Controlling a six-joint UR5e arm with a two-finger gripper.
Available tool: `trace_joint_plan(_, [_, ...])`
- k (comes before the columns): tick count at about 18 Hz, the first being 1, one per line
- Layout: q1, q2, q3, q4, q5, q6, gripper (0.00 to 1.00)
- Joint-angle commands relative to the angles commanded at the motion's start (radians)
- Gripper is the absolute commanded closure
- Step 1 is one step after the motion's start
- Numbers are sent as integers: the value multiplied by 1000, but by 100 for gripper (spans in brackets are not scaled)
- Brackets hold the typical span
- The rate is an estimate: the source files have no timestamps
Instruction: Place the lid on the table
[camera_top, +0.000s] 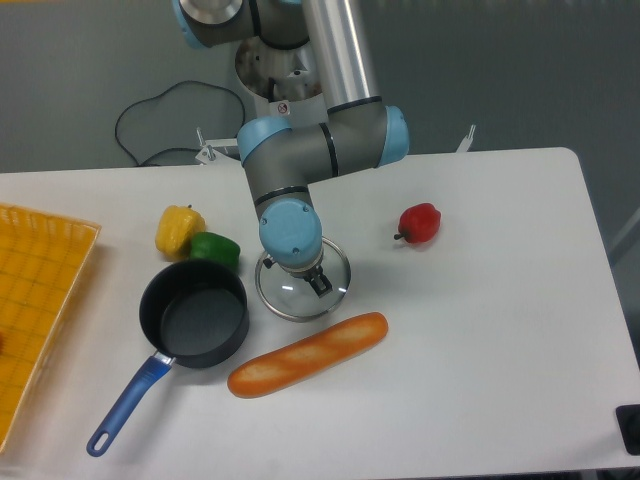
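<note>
I see the lid (303, 290) off the pot (194, 314), low over the table (480, 330) beside it. My gripper (316, 283) covers its knob; grip unclear. Release and retreat remain.

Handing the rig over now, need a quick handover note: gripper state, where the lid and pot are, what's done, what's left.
Gripper: directly over the lid's centre, near the knob; the wrist hides the fingers, so open or shut cannot be told.
Lid: off the pot, over the white table to the right of the pot, behind the bread; whether its rim touches the table cannot be told.
Pot: uncovered, empty, to the left of the lid, blue handle toward the camera.
Done: lid removed from the pot.
Left: confirm the lid rests flat, confirm release, retract the arm clear of the bread.
</note>
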Motion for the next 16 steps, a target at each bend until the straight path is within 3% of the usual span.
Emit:
trace_joint_plan(8, [-18,71,112,29,-11,-9,0])
trace_joint_plan(16, [-26,83,114,67,-15,-9,0])
